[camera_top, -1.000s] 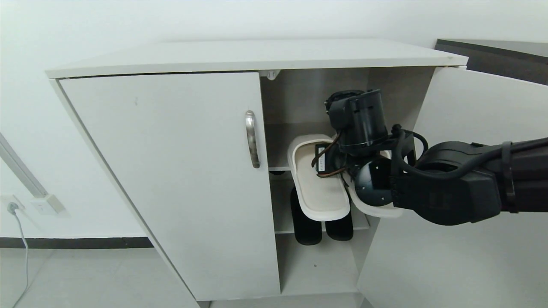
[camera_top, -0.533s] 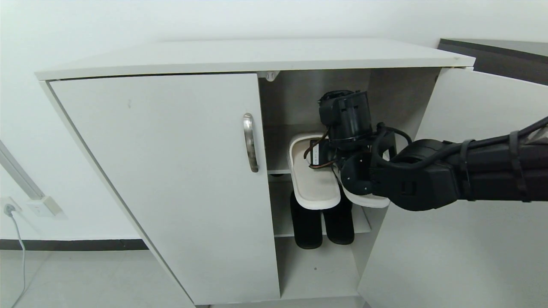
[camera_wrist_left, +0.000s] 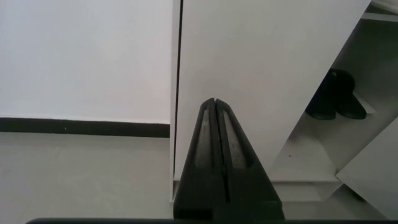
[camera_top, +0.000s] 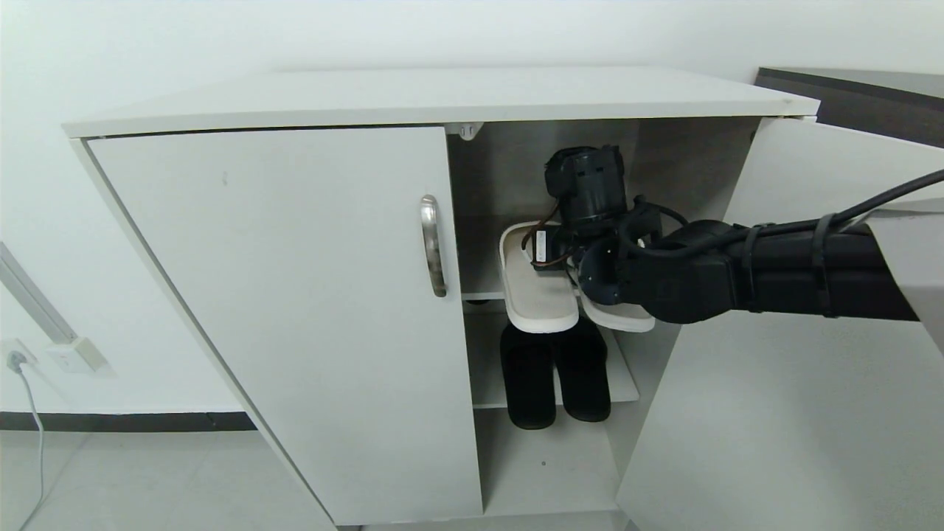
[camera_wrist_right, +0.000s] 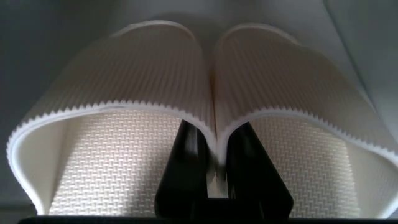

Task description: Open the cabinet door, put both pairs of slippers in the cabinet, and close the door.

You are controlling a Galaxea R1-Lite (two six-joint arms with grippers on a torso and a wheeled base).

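White cabinet (camera_top: pixel 295 310), R door (camera_top: pixel 774 383) open, R gripper (camera_wrist_right: pixel 214 174) pinching white slippers (camera_top: pixel 542 299), L gripper (camera_wrist_left: pixel 214 124) closed empty

White wall (camera_top: pixel 110 44), black skirting strip (camera_top: pixel 125 420) above grey floor (camera_top: pixel 147 479), wall socket (camera_top: pixel 15 359) with cable (camera_top: pixel 35 435), possibly a dark ledge (camera_top: pixel 855 99) far right.

— Where are the white slippers (camera_top: pixel 540 299)?
— At the cabinet's (camera_top: pixel 413 96) upper shelf (camera_top: pixel 479 293), heels jutting past its edge, the right arm (camera_top: pixel 737 284) reaching in over them.
— The black slippers (camera_top: pixel 554 375)?
— Side by side on the lower shelf (camera_top: pixel 623 383). The right door (camera_top: pixel 774 354) stands open and the left door (camera_top: pixel 295 310) is closed.
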